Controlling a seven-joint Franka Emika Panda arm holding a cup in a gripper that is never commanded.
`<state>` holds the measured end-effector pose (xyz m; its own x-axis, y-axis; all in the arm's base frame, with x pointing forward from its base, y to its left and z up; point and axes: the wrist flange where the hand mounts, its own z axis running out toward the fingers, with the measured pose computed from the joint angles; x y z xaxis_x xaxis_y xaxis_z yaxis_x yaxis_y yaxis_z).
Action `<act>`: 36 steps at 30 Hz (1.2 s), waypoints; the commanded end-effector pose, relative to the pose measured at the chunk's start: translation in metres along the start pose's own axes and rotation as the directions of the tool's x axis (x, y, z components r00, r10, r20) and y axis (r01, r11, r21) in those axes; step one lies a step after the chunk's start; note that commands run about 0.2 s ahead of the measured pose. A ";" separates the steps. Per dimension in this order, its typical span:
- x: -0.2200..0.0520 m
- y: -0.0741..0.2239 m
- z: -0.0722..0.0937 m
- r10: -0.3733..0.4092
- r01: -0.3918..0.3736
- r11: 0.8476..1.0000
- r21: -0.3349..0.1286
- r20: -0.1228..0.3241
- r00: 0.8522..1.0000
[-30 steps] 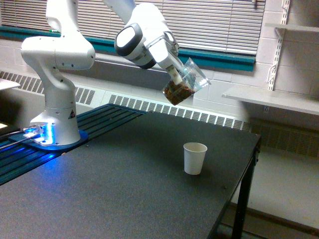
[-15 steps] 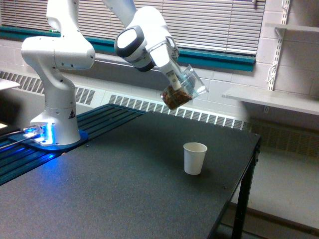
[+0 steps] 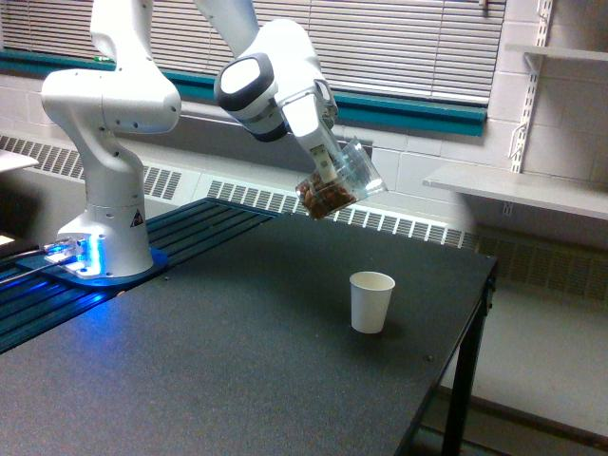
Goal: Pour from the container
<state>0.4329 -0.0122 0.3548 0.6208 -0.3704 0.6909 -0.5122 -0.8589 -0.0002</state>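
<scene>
Container (image 3: 340,180), as I watched it, had drifted toward the exterior view's left and a little lower than a second before, when it hung further to the right and higher. Its tilt had eased too: the mouth had pointed up and right more steeply earlier, and now it lay closer to level, mouth toward the right. The brown stuff (image 3: 323,199) inside sat heaped at the lower left end, against the bottom. The container hung in the air above the table (image 3: 237,380), up and to the left of the white cup (image 3: 370,301), which stood upright where it had been, well apart from it.

I saw the gripper (image 3: 328,163) closed on the container, clamping its wall from above on the left side; the fingers themselves were partly hidden by the clear plastic. The arm (image 3: 266,81) reached out from its base (image 3: 104,256) at the left, wrist bent downward and to the right, with the hand angled across the container's slant.
</scene>
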 end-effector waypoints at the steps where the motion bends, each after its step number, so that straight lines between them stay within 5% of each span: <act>1: -0.001 -0.002 0.003 -0.012 0.012 1.000 -0.014 0.005 1.000; 36: -0.033 -0.010 0.024 -0.143 0.149 0.987 -0.057 0.097 0.985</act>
<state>0.4304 0.0020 0.3171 0.7416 -0.2639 0.6167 -0.4339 -0.8899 0.1410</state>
